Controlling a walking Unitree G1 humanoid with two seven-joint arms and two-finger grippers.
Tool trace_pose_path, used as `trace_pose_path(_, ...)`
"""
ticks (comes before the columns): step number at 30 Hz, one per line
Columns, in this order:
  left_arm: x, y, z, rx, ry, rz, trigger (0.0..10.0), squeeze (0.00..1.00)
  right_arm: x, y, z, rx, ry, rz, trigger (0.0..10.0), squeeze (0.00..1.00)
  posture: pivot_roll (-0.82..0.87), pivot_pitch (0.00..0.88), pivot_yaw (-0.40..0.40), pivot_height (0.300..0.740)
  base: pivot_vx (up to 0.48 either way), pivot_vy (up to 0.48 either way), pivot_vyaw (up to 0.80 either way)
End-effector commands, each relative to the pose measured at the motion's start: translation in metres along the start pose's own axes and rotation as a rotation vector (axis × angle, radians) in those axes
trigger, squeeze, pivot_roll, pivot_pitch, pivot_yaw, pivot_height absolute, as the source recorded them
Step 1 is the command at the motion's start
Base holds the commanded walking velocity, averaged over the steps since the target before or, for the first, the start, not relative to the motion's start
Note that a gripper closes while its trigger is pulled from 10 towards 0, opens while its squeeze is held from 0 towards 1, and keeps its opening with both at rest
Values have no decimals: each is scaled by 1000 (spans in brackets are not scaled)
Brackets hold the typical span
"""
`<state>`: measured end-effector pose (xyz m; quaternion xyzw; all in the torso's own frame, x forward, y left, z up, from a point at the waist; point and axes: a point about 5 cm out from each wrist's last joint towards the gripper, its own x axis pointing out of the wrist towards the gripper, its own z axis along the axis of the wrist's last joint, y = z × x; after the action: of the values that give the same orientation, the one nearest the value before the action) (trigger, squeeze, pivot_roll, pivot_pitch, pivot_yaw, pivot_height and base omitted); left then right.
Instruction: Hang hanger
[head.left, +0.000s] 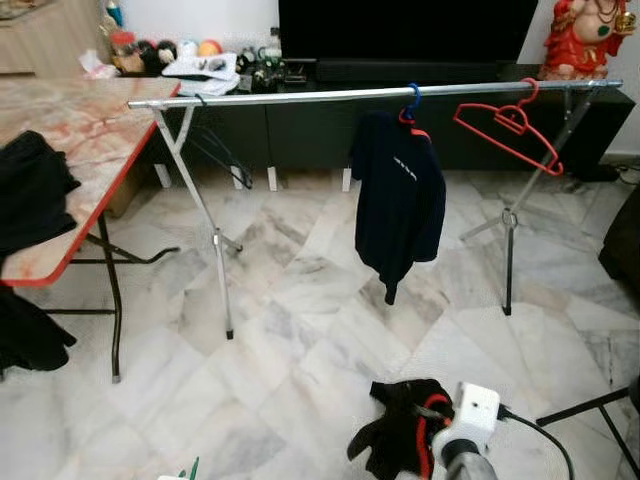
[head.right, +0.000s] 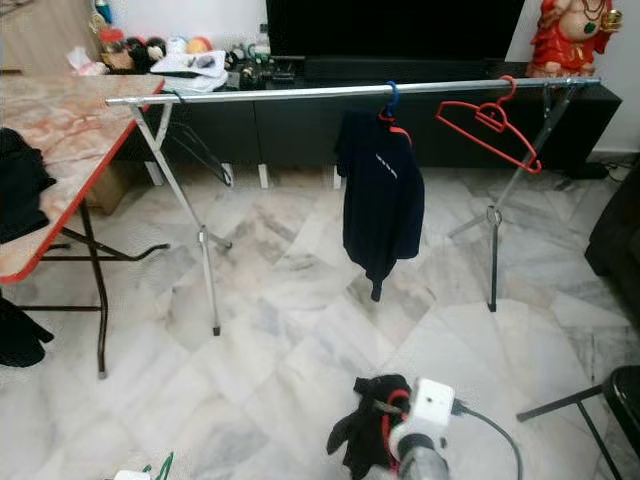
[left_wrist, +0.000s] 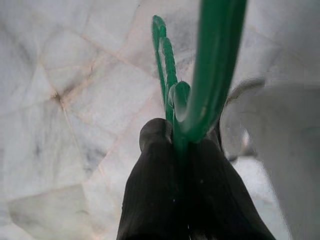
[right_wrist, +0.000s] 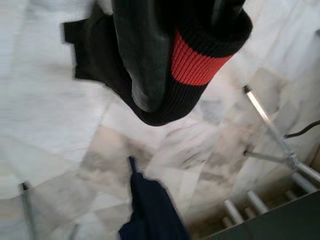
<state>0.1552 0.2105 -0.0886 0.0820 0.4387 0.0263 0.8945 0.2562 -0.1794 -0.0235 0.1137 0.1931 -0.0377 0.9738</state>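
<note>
Here the green hanger (left_wrist: 172, 95) is clamped between the left gripper's (left_wrist: 180, 150) closed black fingers, low over the marble floor (head.left: 300, 330), well short of the clothes rail (head.left: 300, 96). On that rail hang a navy shirt (head.left: 398, 200) and, further toward its right end, an empty red hanger (head.left: 505, 125). Short of the rail, the right gripper (right_wrist: 150, 75) holds a black garment with a red band (head.left: 405, 435); its fingers' state I cannot tell. Left of the rail stands a folding table (head.left: 70, 130).
</note>
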Motion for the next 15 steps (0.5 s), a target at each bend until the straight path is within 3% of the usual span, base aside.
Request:
trace_pose_path(1, 1, 2, 4, 31, -17, -6, 10000, 0, 3, 10, 2, -24, 2, 38, 10000, 0, 26, 103, -19, 721, 0, 0, 0)
trace_pose_path(4, 3, 4, 14, 32, -53, -1, 10000, 0, 6, 11, 6, -55, 6, 53, 10000, 0, 30, 105, -19, 721, 0, 0, 0)
trace_pose_path(9, 9, 11, 57, 63, -202, -3, 10000, 0, 18, 17, 26, -147, -5, 103, 10000, 0, 35, 104, -17, 721, 0, 0, 0)
trace_pose_path(10, 9, 11, 57, 63, -202, -3, 10000, 0, 18, 17, 26, -147, -5, 103, 10000, 0, 35, 104, -17, 721, 0, 0, 0)
trace_pose_path(11, 10, 10, 74, 78, -260, -24, 10000, 0, 22, 19, 30, -194, 14, 121, 10000, 0, 33, 105, -15, 721, 0, 0, 0)
trace_pose_path(15, 10, 3, 106, 120, -364, -120, 10000, 0, 28, 23, 37, -348, 64, 157, 10000, 0, 28, 108, -16, 721, 0, 0, 0)
